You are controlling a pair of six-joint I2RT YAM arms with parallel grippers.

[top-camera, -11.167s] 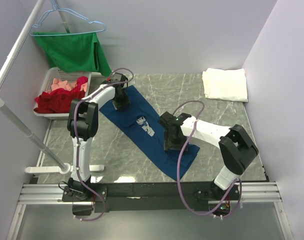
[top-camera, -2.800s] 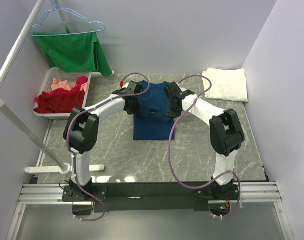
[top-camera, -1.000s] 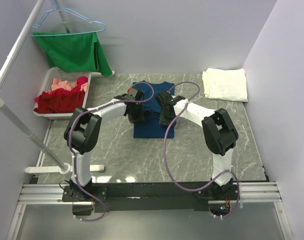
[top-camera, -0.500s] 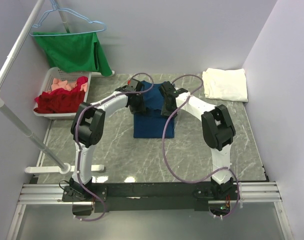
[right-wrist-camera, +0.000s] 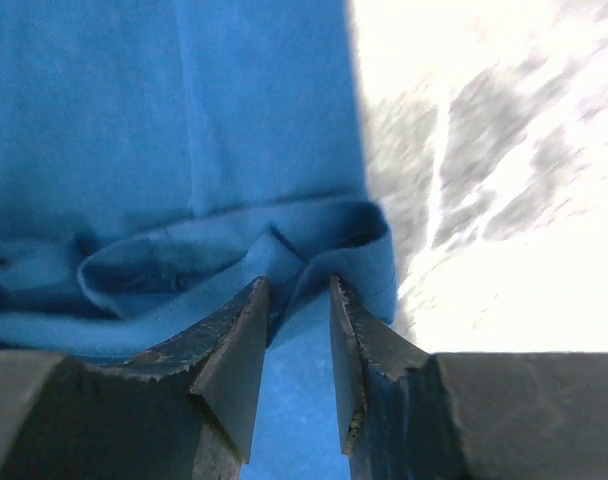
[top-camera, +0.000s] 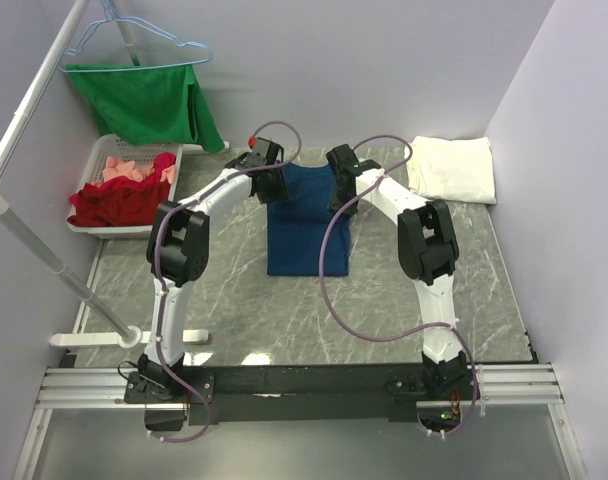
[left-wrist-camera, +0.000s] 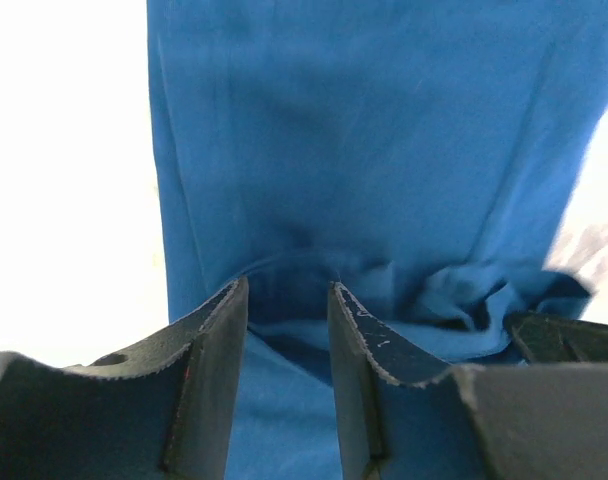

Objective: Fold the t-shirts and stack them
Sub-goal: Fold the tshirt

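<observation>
T-shirt [top-camera: 306, 235] under left hand [left-wrist-camera: 287, 292], right hand [right-wrist-camera: 299, 287]

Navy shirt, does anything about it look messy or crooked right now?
Mostly neat: the navy shirt lies as a straight-sided rectangle. Only its middle is rumpled, with cloth bunched into small folds at both sides, where each arm's jaws are part open over it.

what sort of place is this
Probably a robot lab cell staged for laundry: a navy t-shirt lying on a marble-look table, a white basket of clothes, and a green garment on a wire hanger.
</observation>
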